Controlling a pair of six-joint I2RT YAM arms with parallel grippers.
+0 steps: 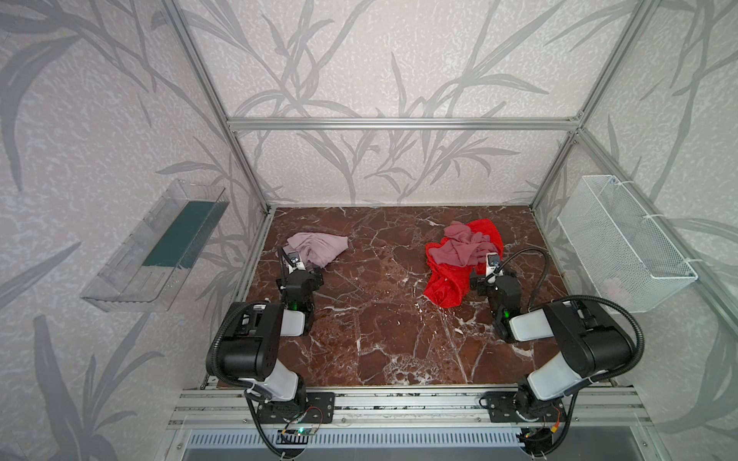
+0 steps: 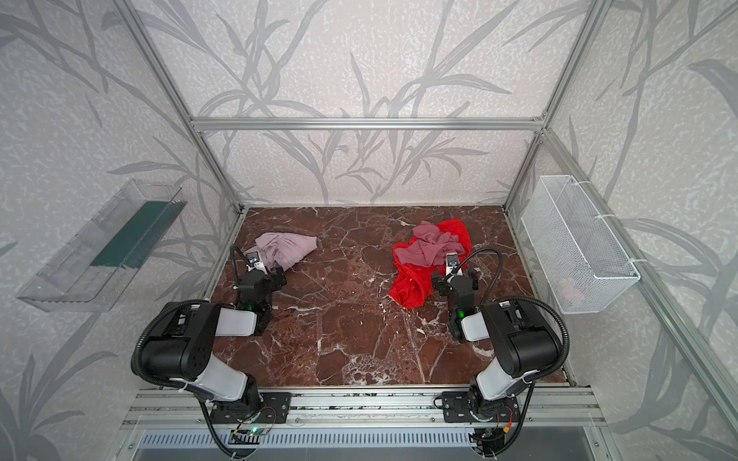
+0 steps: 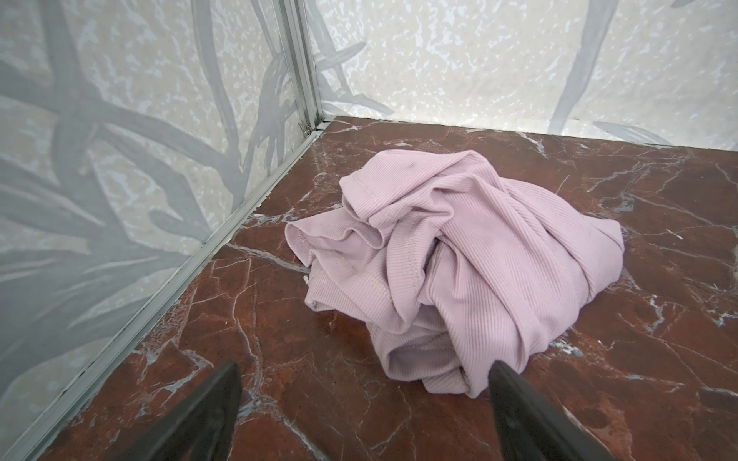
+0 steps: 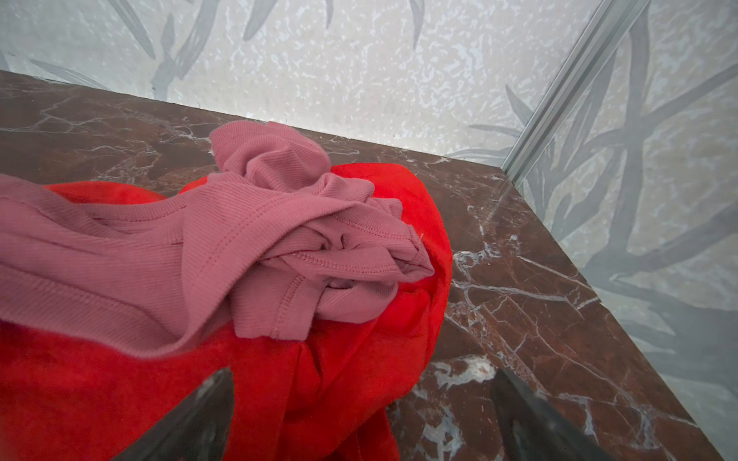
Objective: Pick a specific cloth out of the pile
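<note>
The pale lilac-pink cloth (image 1: 317, 247) (image 2: 285, 249) lies crumpled on its own at the back left of the marble table (image 1: 379, 319). My left gripper (image 1: 301, 271) (image 3: 363, 371) stands open just short of it, and one fingertip (image 3: 503, 379) overlaps its near edge. The pile (image 1: 463, 255) at the back right is a dusty-rose cloth (image 4: 199, 247) on top of a bright red cloth (image 4: 359, 359). At the pile's near right side my right gripper (image 1: 485, 273) (image 4: 363, 375) is open, with a fold of red fabric lying between its fingers.
A white wire basket (image 1: 623, 243) hangs on the right wall and a clear plastic tray (image 1: 155, 247) on the left wall. Aluminium frame rails (image 3: 239, 223) border the table close beside the lilac cloth. Bare marble separates the cloth from the pile.
</note>
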